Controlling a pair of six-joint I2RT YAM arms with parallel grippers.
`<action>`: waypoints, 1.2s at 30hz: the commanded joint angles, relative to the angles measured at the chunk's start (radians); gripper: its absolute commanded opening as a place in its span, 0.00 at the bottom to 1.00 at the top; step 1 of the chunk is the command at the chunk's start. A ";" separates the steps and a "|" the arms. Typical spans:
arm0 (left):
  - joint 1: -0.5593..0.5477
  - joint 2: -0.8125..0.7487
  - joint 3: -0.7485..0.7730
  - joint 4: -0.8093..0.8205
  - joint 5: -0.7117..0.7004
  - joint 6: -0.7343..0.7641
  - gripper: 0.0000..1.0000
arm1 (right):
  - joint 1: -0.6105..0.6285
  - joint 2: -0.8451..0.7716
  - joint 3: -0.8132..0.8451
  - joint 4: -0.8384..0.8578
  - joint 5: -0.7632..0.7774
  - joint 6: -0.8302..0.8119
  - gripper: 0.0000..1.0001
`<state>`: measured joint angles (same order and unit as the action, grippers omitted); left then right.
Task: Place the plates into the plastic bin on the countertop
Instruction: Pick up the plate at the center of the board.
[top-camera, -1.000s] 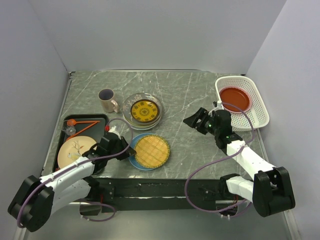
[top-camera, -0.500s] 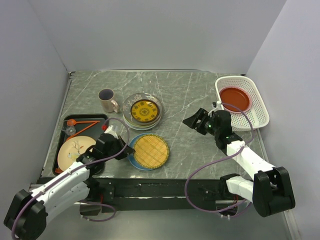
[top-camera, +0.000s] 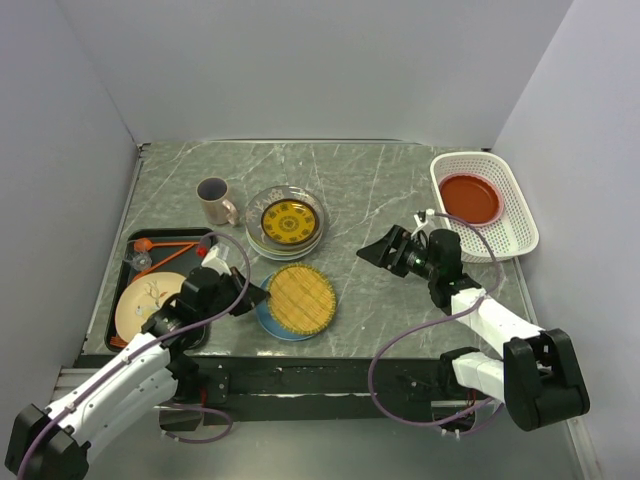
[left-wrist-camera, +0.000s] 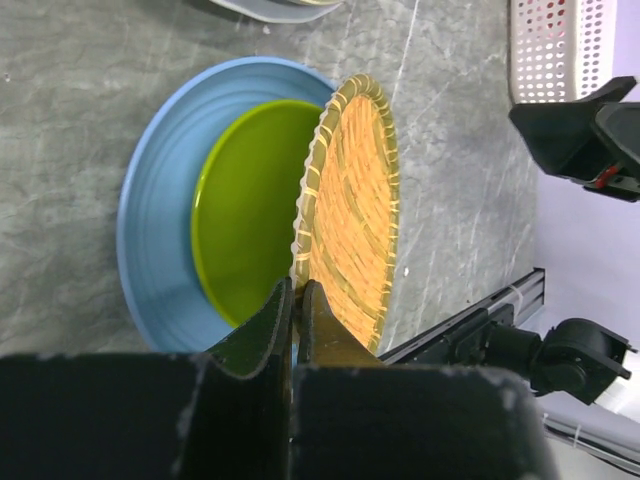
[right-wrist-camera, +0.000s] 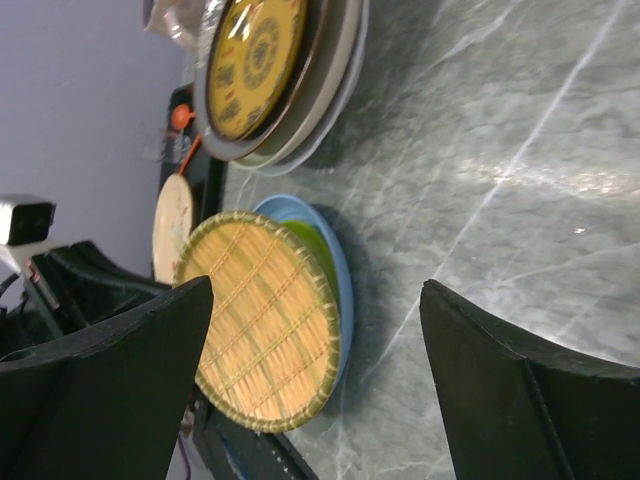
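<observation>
Woven straw, golden yellow, makes up the woven plate (left-wrist-camera: 350, 210) that the left jaws have clamped shut on at its near rim. The thin edge grip suits a flat disc that offers nothing else to hold. The plate is tipped off the green plate (left-wrist-camera: 245, 210), which nests in the blue plate (left-wrist-camera: 160, 220) at about 6 o'clock on the worktop (top-camera: 380, 190). Whether its far edge touches them I cannot tell.

The plastic bin (top-camera: 515, 225) sits at 2 o'clock, well apart from this pile, with a red plate (top-camera: 470, 197) already lying flat inside it. That corner looks beyond the left arm (top-camera: 150, 345).

That probably explains the right arm (top-camera: 480, 310). The right jaws are spread wide with nothing between them, and they point toward 9 o'clock, past the back of the raised plate. It looks like a handover being set up.

More plates wait their turn. A stack topped by a yellow-patterned plate (top-camera: 290, 219) is near the centre, toward 11 o'clock. A beige branch-motif plate (top-camera: 145, 300) lies on the black tray (top-camera: 175, 238) at 8 o'clock. The mug (top-camera: 213, 200) at 10 o'clock is not part of the job.
</observation>
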<state>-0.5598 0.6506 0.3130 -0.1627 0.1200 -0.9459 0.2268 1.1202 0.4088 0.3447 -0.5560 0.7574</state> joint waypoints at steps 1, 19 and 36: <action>-0.002 -0.026 0.058 0.069 0.030 -0.027 0.01 | 0.008 0.004 -0.019 0.119 -0.082 0.003 0.92; -0.002 -0.149 0.064 0.063 -0.005 -0.074 0.01 | 0.008 0.110 -0.126 0.393 -0.211 0.108 0.92; -0.002 -0.199 0.047 0.083 -0.020 -0.108 0.01 | 0.013 0.230 -0.189 0.576 -0.275 0.161 0.92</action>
<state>-0.5598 0.5102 0.3153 -0.1539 0.1070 -1.0279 0.2298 1.3228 0.2401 0.7933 -0.7971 0.8944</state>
